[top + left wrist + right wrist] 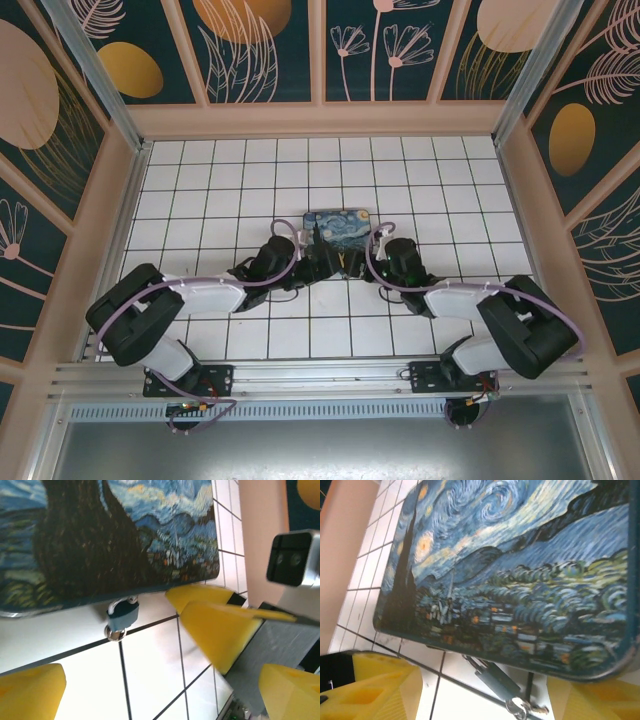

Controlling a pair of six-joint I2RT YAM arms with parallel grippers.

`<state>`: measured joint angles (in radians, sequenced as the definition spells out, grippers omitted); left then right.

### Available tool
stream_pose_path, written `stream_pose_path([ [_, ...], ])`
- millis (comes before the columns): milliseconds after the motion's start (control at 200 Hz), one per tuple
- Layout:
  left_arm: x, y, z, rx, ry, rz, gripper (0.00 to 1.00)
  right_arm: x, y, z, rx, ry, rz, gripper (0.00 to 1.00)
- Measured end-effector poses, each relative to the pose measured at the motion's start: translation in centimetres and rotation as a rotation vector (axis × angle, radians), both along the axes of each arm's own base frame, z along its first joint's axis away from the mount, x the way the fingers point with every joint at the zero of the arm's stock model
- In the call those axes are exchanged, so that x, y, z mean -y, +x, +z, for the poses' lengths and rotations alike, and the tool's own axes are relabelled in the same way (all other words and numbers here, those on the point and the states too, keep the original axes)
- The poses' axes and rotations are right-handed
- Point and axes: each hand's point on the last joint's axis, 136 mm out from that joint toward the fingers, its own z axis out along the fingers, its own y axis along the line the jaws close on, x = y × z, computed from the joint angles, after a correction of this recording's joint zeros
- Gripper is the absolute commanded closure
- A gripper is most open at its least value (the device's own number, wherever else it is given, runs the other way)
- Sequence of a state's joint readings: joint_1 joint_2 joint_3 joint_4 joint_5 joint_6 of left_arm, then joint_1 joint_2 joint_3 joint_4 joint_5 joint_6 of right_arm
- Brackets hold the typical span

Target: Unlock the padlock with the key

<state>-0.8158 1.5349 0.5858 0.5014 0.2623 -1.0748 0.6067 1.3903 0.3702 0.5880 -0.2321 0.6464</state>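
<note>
The table (pixel 200 200) is white tile with a black grid, boxed in by pinkish frame rails and dark teal wall panels (pixel 260 50) with big pale flower prints. The starry-night box (pixel 336 222) sits around the middle of the tiles, and both arms meet at its near edge. The left gripper (pixel 162 672) is spread wide. Its yellow fingers (pixel 30 692) sit way out in the bottom corners of the left wrist view, holding nothing, over bare tile near the padlock (pixel 122 616). The right gripper (pixel 485 692) is spread too, with nothing pinched. The padlock lies between its fingers and neither one clearly touches it. The padlock hangs by its shackle off the box's front edge, its blue body angled down toward the tile. The key (pixel 524 709) looks stuck in the padlock's bottom end as a small shiny bit, but it's blurry. I can't tell if the shackle is popped or shut. The box is cut off in both wrist views, and from above the wrists crowd that edge.
</note>
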Motion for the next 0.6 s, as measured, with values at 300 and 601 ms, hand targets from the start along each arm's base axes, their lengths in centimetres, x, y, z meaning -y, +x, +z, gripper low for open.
stream_pose_path([
  [300, -1.1, 1.6, 1.4, 0.042, 0.064, 0.038, 0.02, 0.7, -1.6, 0.3, 0.028, 0.017, 0.032, 0.46],
  [601, -2.9, 5.3, 3.4, 0.095, 0.112, 0.109, 0.01, 1.0, -2.1, -1.7, 0.023, -0.062, 0.070, 0.45],
])
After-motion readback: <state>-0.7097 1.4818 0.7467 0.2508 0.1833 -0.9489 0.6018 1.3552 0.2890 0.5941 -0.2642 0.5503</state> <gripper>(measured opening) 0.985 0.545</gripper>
